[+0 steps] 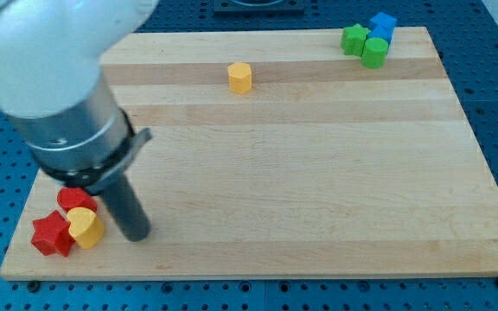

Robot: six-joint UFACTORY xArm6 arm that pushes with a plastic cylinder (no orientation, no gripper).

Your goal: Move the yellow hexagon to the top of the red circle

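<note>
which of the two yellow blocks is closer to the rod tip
The yellow heart-like block at the view's bottom left, beside the red blocks, sits right next to my tip. The yellow hexagon lies far off near the view's top.

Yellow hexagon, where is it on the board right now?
The yellow hexagon stands alone near the board's top edge, slightly to the view's left of centre, far from the red circle at the bottom left, where my tip is.

The pale wooden tabletop (pixel 301 173) carried a yellow hexagon (pixel 240 77) near its top edge. At the top right, a blue block (pixel 383 25) and two green blocks (pixel 354 39) (pixel 374 52) clustered together. At the bottom left lay a red star (pixel 51 234), a yellow heart (pixel 85 227) and a red circle (pixel 73 199), touching.
</note>
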